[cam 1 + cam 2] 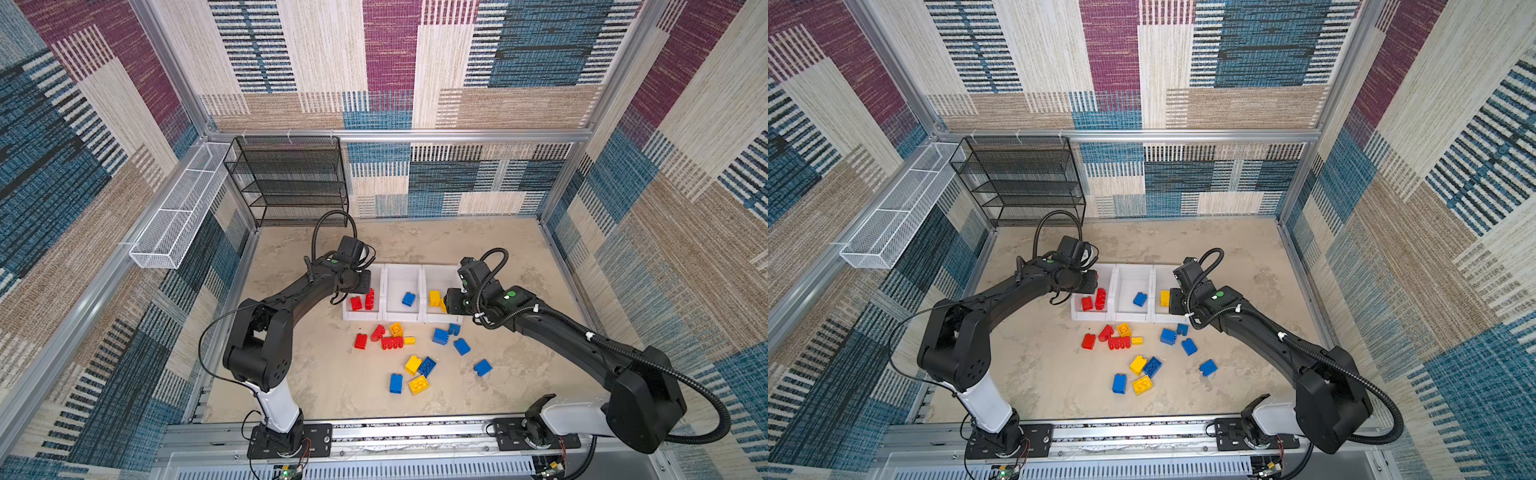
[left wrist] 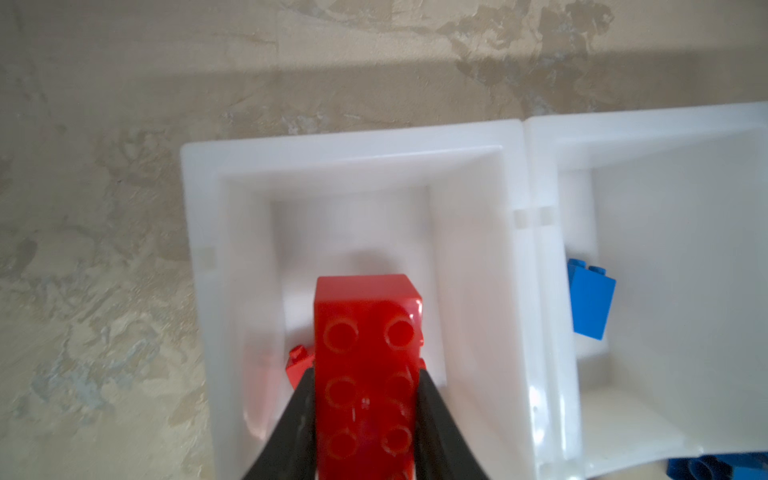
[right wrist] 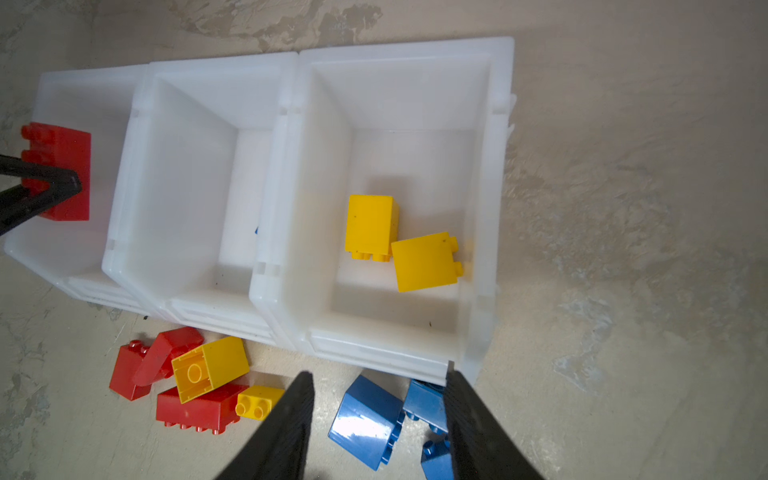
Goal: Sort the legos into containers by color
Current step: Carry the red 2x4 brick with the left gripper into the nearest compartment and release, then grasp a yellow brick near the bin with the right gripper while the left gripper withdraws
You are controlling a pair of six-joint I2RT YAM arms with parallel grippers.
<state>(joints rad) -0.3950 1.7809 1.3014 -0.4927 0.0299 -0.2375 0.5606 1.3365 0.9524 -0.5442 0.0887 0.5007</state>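
Desk (image 1: 415, 245): loose legos (image 1: 413, 365) are lying before the containers (image 1: 401, 320).
Right tool (image 3: 378, 376): spread, empty, hovering at the yellow bin (image 3: 399, 54) front wall.
Left tool (image 2: 365, 374): you are pinching the red brick (image 2: 368, 316) over the reds' bin (image 2: 353, 141); be lowering it clear of the walls before letting go.

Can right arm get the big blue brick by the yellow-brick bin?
Likely yes: right gripper open and empty beside the blue brick; nothing covers it, but the bin wall is close.
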